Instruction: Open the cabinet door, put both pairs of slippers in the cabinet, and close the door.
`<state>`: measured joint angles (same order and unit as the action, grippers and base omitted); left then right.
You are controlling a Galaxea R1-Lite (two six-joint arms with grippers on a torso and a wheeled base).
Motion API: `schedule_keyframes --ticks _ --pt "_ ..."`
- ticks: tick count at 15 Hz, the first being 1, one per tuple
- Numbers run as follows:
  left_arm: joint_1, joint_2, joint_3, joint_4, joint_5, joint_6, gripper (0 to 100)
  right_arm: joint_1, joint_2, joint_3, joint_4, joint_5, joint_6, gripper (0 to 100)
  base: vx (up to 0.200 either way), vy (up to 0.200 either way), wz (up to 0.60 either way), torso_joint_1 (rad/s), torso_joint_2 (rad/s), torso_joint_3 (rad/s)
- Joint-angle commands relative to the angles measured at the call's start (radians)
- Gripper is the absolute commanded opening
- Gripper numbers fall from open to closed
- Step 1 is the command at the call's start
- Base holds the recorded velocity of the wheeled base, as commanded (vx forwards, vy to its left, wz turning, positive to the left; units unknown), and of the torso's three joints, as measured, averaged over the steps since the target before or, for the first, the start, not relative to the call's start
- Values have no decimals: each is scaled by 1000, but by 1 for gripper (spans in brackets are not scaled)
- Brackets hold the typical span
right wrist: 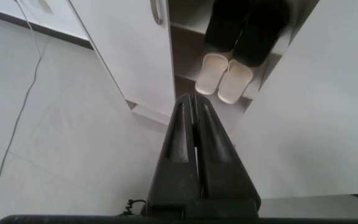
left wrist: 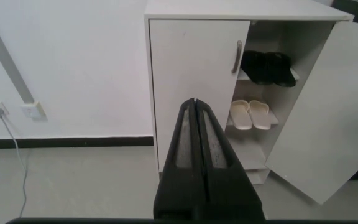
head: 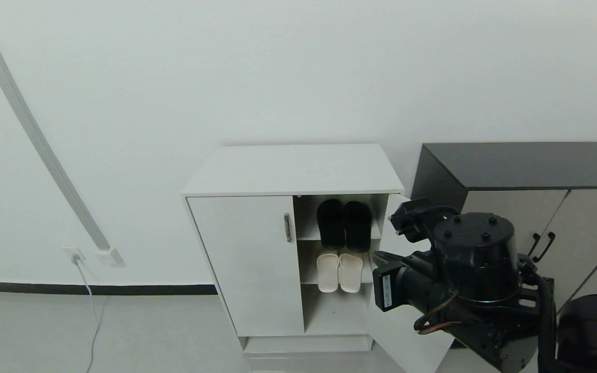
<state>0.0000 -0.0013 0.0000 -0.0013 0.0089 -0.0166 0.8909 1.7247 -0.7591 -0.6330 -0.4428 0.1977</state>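
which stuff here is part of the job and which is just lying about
Job: white cabinet, its open door, black slippers and white slippers, both pairs already inside.
Lying about: dark sideboard, wall socket, cable, wall trunking.

The right arm [head: 464,290] is matte black, with a round joint cap [head: 477,243] studded with screws [head: 486,236], a white label [head: 387,295] and a copper-brown cable [head: 436,317]. The left gripper [left wrist: 195,106] and right gripper [right wrist: 195,102] have long, black, tapering fingers [left wrist: 185,143] with grey faces.
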Motion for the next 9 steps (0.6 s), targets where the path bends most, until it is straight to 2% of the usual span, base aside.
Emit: schedule_keyframes --ticks 1,3,9 --pt "0 1 0 0 0 0 0 -4 3 3 -2 -1 0 0 0 0 0 271 -613 -339" --pt "0 1 0 0 2 0 0 -12 1 18 -25 1 -1 0 0 0 0 156 -371 -200" --pt "0 1 0 0 2 0 0 -20 4 31 -40 3 -12 0 0 0 0 7 -15 -8"
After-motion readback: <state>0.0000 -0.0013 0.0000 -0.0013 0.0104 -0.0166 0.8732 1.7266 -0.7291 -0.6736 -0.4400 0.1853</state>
